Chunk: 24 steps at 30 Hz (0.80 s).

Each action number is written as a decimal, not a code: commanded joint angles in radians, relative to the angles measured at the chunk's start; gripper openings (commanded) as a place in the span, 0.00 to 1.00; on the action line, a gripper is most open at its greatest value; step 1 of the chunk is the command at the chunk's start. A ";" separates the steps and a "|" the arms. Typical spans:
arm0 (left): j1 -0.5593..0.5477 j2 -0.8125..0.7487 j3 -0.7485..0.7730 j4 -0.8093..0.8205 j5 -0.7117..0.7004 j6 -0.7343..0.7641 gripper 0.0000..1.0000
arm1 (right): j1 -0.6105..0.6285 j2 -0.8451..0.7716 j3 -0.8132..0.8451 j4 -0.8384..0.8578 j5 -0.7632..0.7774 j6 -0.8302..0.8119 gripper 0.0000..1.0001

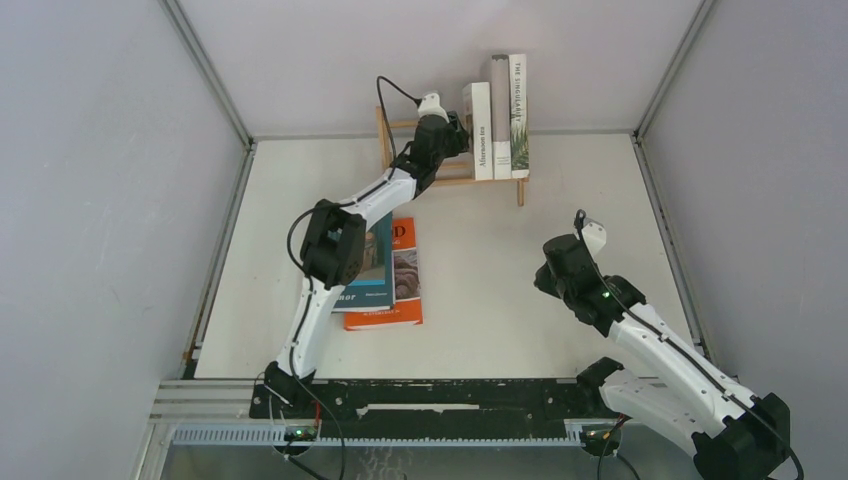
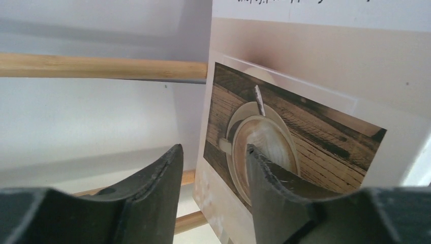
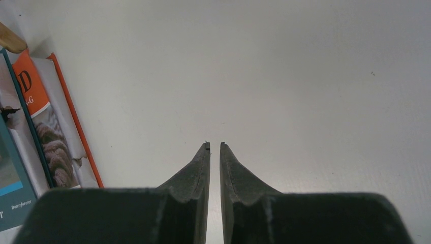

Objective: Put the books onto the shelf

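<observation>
A: While checking the shelf [image 1: 402,125] along the table's [image 1: 500,320] far edge, counted three books upright at its right end: white book [image 1: 481,130], grey book [image 1: 500,110], "The Singularity" [image 1: 518,110].
B: Noted. Found the left gripper [image 2: 213,148] just left of the white book's cover, fingers [image 2: 162,173] partly spread, clasping nothing. Could not tell whether touching it.
A: Logged teal book [image 1: 380,260] and orange book [image 1: 406,285] flat, the teal partly on top of the orange, toward the table's left edge.
B: Saw the right gripper [image 3: 214,144] over the table's right half, nearly closed, a thin slit between fingers, holding nothing.
</observation>
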 commanded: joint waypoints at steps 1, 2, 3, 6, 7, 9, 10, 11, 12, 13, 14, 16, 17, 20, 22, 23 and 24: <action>-0.013 -0.098 -0.057 0.070 -0.039 -0.039 0.57 | 0.000 -0.016 0.041 0.014 0.019 -0.006 0.19; -0.013 -0.118 -0.082 0.079 -0.055 -0.040 0.59 | -0.001 -0.021 0.041 0.014 0.019 -0.011 0.20; -0.012 -0.139 -0.104 0.083 -0.066 -0.040 0.61 | -0.001 -0.025 0.041 0.015 0.019 -0.018 0.21; -0.011 -0.196 -0.150 0.076 -0.090 -0.039 0.65 | -0.004 -0.032 0.042 0.020 0.012 -0.035 0.23; -0.010 -0.214 -0.167 0.074 -0.099 -0.038 0.67 | -0.003 -0.034 0.042 0.019 0.010 -0.041 0.24; -0.011 -0.258 -0.204 0.071 -0.116 -0.038 0.69 | -0.003 -0.041 0.042 0.015 0.006 -0.051 0.25; -0.011 -0.280 -0.225 0.071 -0.124 -0.039 0.70 | -0.004 -0.046 0.042 0.013 0.005 -0.054 0.26; -0.010 -0.304 -0.248 0.070 -0.133 -0.042 0.71 | -0.003 -0.051 0.041 0.012 0.003 -0.059 0.26; -0.011 -0.328 -0.283 0.070 -0.140 -0.045 0.71 | -0.004 -0.057 0.039 0.014 0.000 -0.067 0.27; -0.011 -0.356 -0.310 0.068 -0.148 -0.049 0.71 | -0.004 -0.062 0.036 0.017 -0.006 -0.071 0.27; -0.011 -0.383 -0.338 0.068 -0.157 -0.052 0.72 | -0.002 -0.068 0.035 0.018 -0.011 -0.078 0.28; -0.011 -0.453 -0.394 0.061 -0.175 -0.054 0.72 | 0.004 -0.079 0.032 0.020 -0.019 -0.090 0.29; -0.012 -0.488 -0.426 0.058 -0.183 -0.054 0.72 | 0.010 -0.085 0.031 0.019 -0.022 -0.096 0.29; -0.022 -0.604 -0.531 0.050 -0.213 -0.053 0.73 | 0.043 -0.113 0.020 0.024 -0.026 -0.107 0.32; -0.037 -0.697 -0.605 0.033 -0.240 -0.047 0.73 | 0.077 -0.128 0.019 0.022 -0.025 -0.108 0.35; -0.047 -0.743 -0.638 0.011 -0.260 -0.043 0.74 | 0.097 -0.134 0.019 0.020 -0.022 -0.109 0.37; -0.058 -0.791 -0.665 -0.015 -0.278 -0.041 0.74 | 0.120 -0.141 0.019 0.014 -0.018 -0.110 0.39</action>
